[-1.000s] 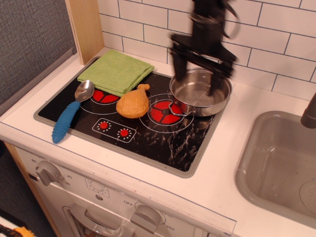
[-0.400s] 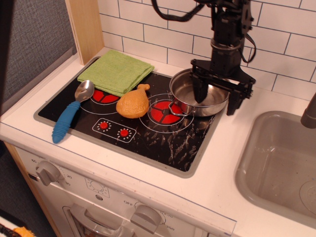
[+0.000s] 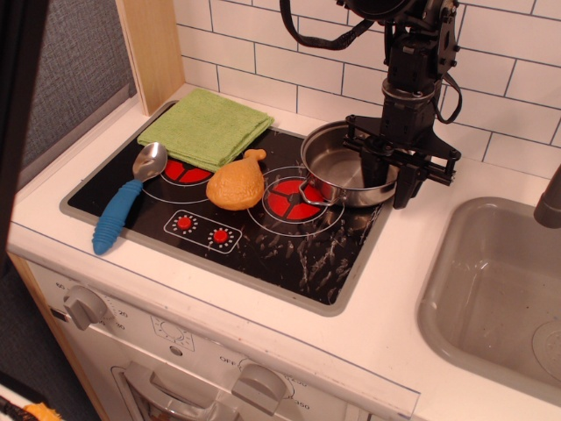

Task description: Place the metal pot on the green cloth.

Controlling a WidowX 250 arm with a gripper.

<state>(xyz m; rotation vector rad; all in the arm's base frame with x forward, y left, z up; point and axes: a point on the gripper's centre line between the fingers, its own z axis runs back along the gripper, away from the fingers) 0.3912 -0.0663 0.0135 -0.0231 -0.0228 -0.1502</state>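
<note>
The metal pot (image 3: pixel 337 171) stands upright on the back right corner of the black hob, shiny and empty, with a wire loop handle toward the front. The green cloth (image 3: pixel 206 127) lies folded at the hob's back left corner, well apart from the pot. My gripper (image 3: pixel 392 180) points down over the pot's right rim. One finger is inside the pot and the other outside it, with a narrow gap between them. They straddle the rim and do not visibly clamp it. The pot rests on the hob.
An orange toy chicken leg (image 3: pixel 235 182) lies between the pot and the cloth. A blue-handled spoon (image 3: pixel 123 206) lies at the hob's left. A grey sink (image 3: pixel 500 272) is on the right. A tiled wall stands behind and a wooden post (image 3: pixel 153 48) at the back left.
My gripper moved right from above the pot's middle and came down over its right rim. The fingers have drawn closer together. The pot has not moved.
</note>
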